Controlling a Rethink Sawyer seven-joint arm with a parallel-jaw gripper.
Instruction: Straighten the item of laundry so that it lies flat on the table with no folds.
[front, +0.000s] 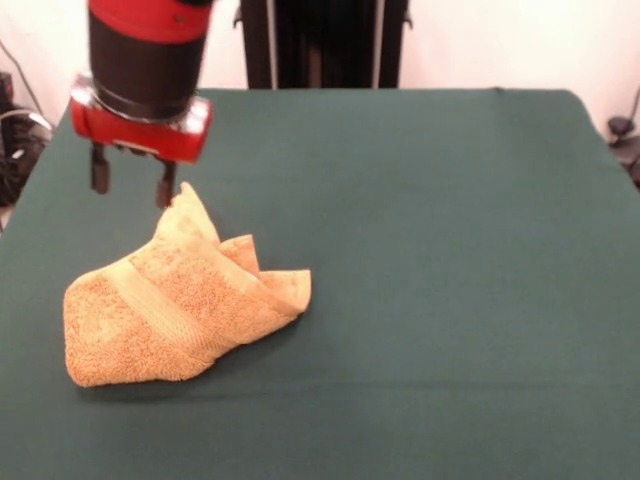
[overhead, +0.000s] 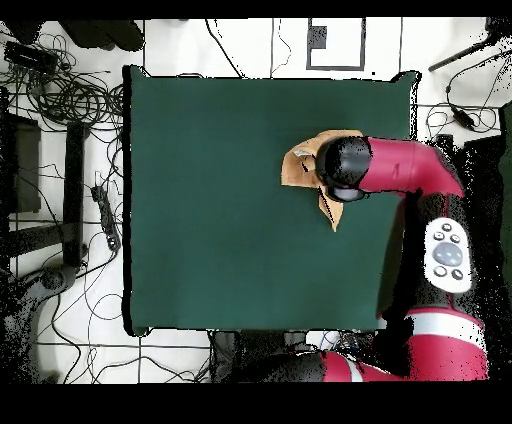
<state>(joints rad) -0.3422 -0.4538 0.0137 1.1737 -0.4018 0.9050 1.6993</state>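
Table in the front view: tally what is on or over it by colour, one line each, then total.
Orange-tan: 1, the crumpled, folded orange-tan terry-cloth towel
Red and black: 1, the red and black robot arm's claw, open above the towel's raised corner
Dark green: 1, the dark green cloth-covered table itself
Total: 3

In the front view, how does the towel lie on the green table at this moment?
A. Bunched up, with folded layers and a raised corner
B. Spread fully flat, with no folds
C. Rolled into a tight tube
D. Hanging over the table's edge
A: the towel lies crumpled on the table, with overlapping folds and one corner standing up just below the open gripper.
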